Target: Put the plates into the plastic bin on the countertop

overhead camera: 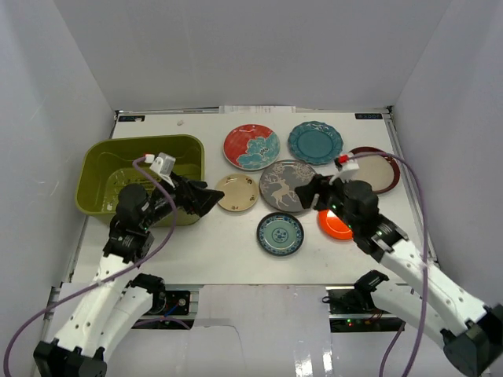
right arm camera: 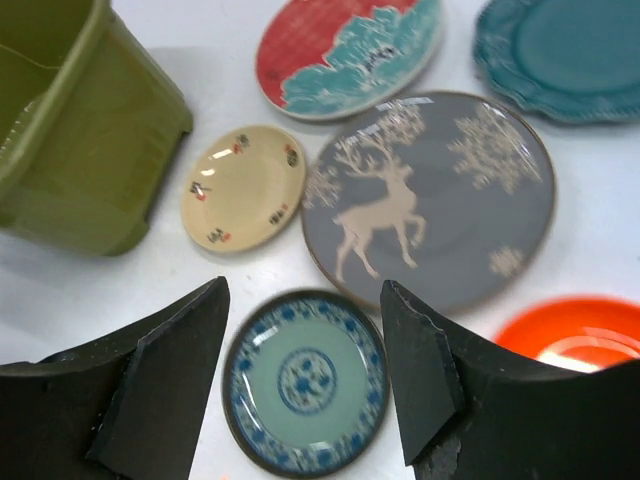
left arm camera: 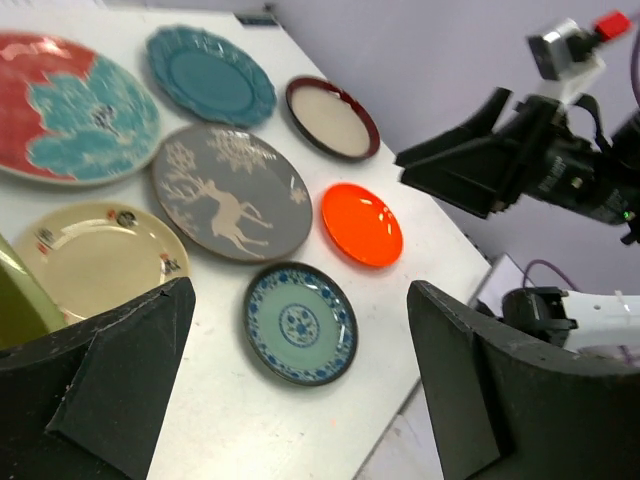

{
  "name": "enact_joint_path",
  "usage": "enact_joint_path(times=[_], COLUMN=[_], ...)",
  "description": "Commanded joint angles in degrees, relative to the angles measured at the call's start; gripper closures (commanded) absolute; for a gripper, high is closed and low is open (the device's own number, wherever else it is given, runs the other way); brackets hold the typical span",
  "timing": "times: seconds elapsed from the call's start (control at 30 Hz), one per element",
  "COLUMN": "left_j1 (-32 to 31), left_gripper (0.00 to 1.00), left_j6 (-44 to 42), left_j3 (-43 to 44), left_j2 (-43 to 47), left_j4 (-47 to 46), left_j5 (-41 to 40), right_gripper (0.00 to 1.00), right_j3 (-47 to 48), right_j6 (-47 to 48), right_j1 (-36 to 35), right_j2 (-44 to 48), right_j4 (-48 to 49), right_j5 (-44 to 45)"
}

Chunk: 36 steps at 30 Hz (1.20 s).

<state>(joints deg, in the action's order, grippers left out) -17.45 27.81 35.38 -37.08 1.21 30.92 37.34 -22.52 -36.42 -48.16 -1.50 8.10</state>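
All seven plates lie flat on the white surface point(overhead camera: 212, 251), outside the olive-green bin point(overhead camera: 98, 169). The bin stands at the left side of the surface.

Far row, left to right:
- the red floral plate point(overhead camera: 251, 147)
- the scalloped teal plate point(overhead camera: 315, 142) just beside it
- the maroon-rimmed cream plate point(overhead camera: 381, 174), partly hidden behind the right wrist camera

Middle row: the small beige plate point(overhead camera: 237, 193) lies near the bin's right wall but apart from it. The grey deer plate point(overhead camera: 284, 185) lies just beside the beige one.

Near row: the blue-patterned plate point(overhead camera: 280, 233) lies on its own. The orange plate point(overhead camera: 332, 228) is partly covered by the right arm.

The left fingers point(left arm camera: 130, 370) are spread wide and hold nothing. From above we see them hovering by the bin's near right corner, pointed toward the beige plate. In their own view the blue-patterned plate shows between them.

The right fingers point(right arm camera: 160, 380) are also parted and empty. They hang over the right edge of the grey deer plate. In their own view the blue-patterned plate lies in the gap between them, with the deer plate beyond.

Both pairs sit well above the surface.
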Motion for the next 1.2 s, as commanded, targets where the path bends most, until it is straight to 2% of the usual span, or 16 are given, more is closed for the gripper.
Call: enact_joint_path(times=[0.0,0.03,0.13,0.23,0.37,0.5,0.67,0.73,0.87,0.97,1.07,1.1,1.17], left_j1=[-0.4,-0.6,-2.4,-6.1,-11.0,-11.5,-11.5,-11.5,-11.7,-11.9,-13.0,-13.4,-14.6], left_gripper=[0.02,0.02,0.02,0.02,0.02,0.03,0.14,0.22,0.26,0.27,0.27,0.26,0.25], left_j6=[6.6,8.4,12.4,11.2,8.9,13.2,18.0,19.9,21.0,21.1,20.3,17.9,16.1], left_j3=[2.1,1.8,2.2,6.6,17.7,24.2,32.0,34.0,40.2,42.7,42.0,40.3,40.2], left_j2=[-6.6,-8.3,-14.5,-22.2,-33.9,-44.0,-58.4,-61.7,-68.9,-72.3,-72.3,-71.1,-69.8], left_j4=[-3.5,-7.0,-10.8,-8.5,1.2,3.5,4.1,4.4,4.5,4.4,0.9,-3.8,-5.6], left_j5=[5.5,6.2,5.9,-0.1,-13.3,-29.7,-42.1,-46.3,-50.1,-51.0,-47.4,-46.0,-42.0], right_gripper=[0.32,0.32,0.32,0.33,0.34,0.35,0.36,0.37,0.37,0.37,0.37,0.34,0.27], right_j3=[-7.3,-8.7,-12.9,-14.9,-15.3,-16.2,-16.2,-16.3,-17.6,-17.7,-16.9,-16.8,-16.2], right_j6=[-0.4,-1.2,-4.5,-5.7,-6.3,-6.7,-6.2,-6.2,-6.3,-6.1,-7.4,-8.0,-10.1], right_j1=[2.0,2.1,2.2,2.4,2.4,2.5,2.4,2.5,2.6,2.7,3.0,3.5,5.2], right_j2=[9.6,13.8,18.5,20.8,21.6,21.7,20.7,19.6,18.9,17.7,13.6,12.1,7.7], right_j4=[-10.5,-11.3,-12.7,-12.8,-12.5,-10.7,-8.9,-8.3,-6.0,-5.3,-5.1,-4.6,-2.2], right_j5=[1.1,0.5,-1.4,-2.9,-4.8,-6.6,-7.6,-9.9,-11.4,-8.6,-3.4,-2.5,-1.6])
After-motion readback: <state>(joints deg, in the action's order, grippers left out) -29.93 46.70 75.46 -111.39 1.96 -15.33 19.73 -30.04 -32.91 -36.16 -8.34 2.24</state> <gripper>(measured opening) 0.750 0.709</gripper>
